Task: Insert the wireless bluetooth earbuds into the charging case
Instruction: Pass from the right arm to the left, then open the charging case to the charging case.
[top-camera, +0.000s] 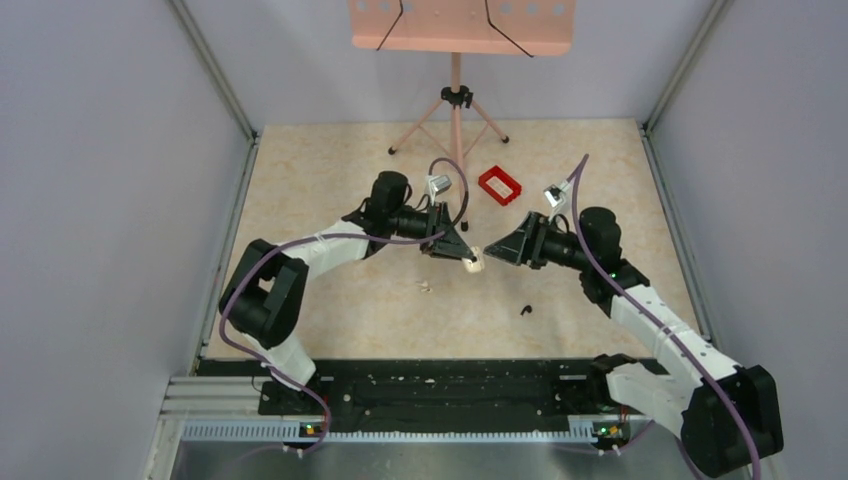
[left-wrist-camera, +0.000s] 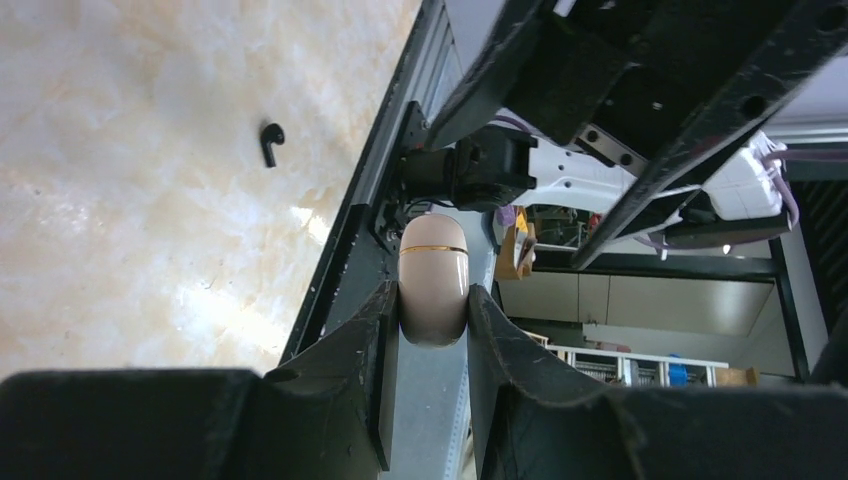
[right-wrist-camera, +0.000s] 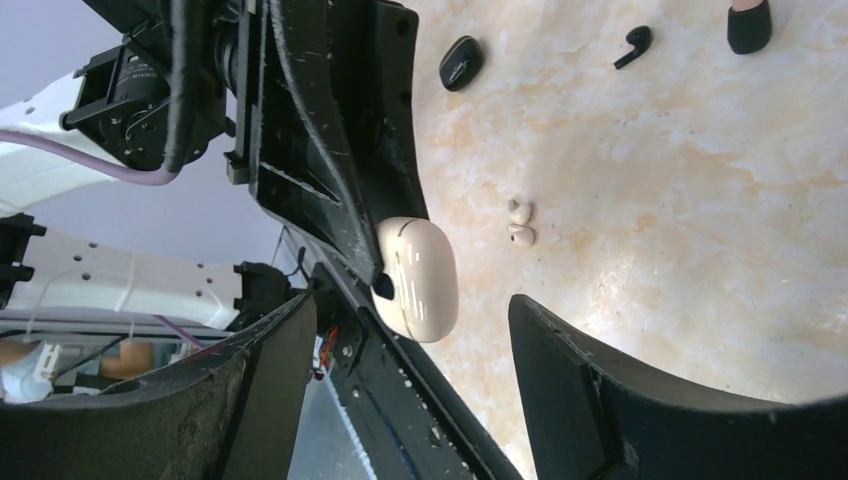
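Top view: left tool (top-camera: 468, 258) is clamped on a beige charging case (top-camera: 475, 263). Right tool (top-camera: 497, 250) faces it, just beside, fingers apart. Pale earbuds (top-camera: 427, 287) lie on the table (top-camera: 340, 330) near the left tool. One black earbud (top-camera: 525, 309) lies near the right tool, toward the bases.

Left wrist: the beige case is pinched between both fingers, gold seam showing.

Right wrist: fingers stand wide, with the beige case in the gap, touching neither. A black oval case (right-wrist-camera: 460, 62) lies well beyond.

Charging case (right-wrist-camera: 460, 62) glossy black plastic; cream case (left-wrist-camera: 433, 290) smooth glossy plastic.
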